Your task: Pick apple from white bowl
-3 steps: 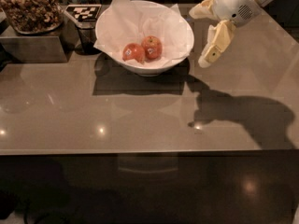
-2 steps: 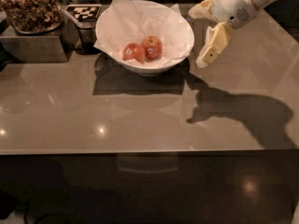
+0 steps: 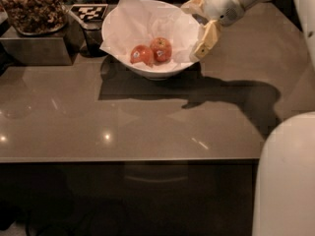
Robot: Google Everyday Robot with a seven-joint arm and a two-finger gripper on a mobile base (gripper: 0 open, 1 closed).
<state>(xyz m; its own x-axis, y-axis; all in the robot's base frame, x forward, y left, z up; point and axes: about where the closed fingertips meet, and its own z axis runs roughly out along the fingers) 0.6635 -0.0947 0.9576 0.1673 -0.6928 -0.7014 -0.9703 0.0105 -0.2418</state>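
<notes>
The apple [image 3: 161, 48] sits on crumpled paper in the white bowl [image 3: 156, 73], touching a paler apple [image 3: 141, 55] on the side away from the gripper [image 3: 196, 29]. This looks like the approach, with nothing grasped yet. The gripper hangs at the bowl's rim, its fingers [image 3: 206, 37] spread apart and empty. Next, I'd judge, it must reach in over the rim and straddle the darker apple alone. The arm slants in from the far right, above the worktop [image 3: 123, 122].

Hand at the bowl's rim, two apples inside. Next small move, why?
Probably ease the hand inward and down over the deeper red round apple. The hand hangs open at the rim of the wide paper-lined white bowl, holding nothing, and that apple lies nearer it than the lighter orange-red apple beside it.
</notes>
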